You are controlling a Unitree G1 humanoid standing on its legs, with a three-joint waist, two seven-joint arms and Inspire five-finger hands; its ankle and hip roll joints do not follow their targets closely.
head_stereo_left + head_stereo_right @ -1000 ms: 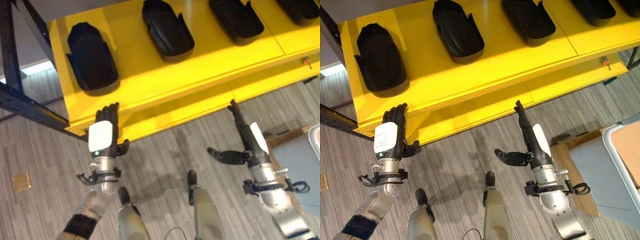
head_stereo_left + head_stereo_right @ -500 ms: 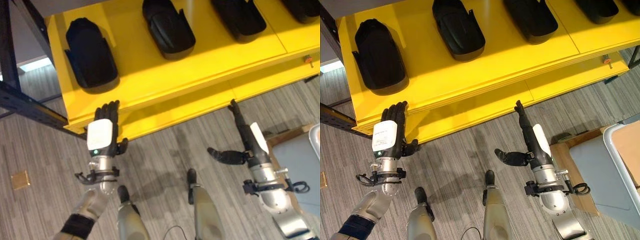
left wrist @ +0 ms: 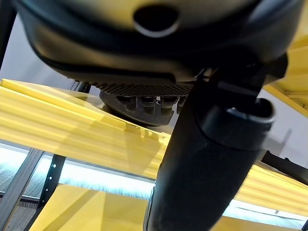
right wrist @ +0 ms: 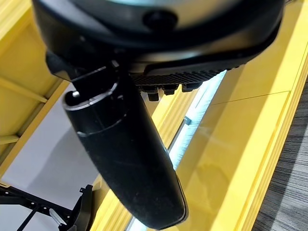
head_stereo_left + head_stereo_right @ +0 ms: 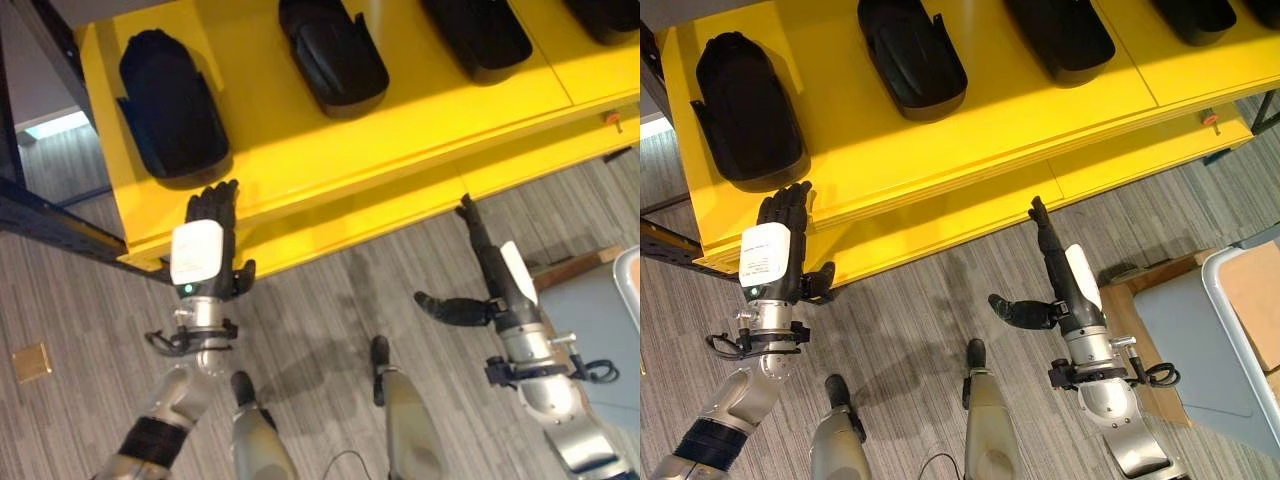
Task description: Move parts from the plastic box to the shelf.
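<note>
- No readable text, number or sign on the yellow shelf [image 5: 970,150], nor on the black parts [image 5: 910,55] lying on it.

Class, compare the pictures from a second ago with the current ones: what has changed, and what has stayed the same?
The left robot hand has crept up, its open fingers now overlapping the yellow shelf edge just below the leftmost black part. Nothing was grasped or released. The right robot hand stays open, pointing at the shelf; the black parts have not moved on it. The slight overall shift comes from the camera.
</note>
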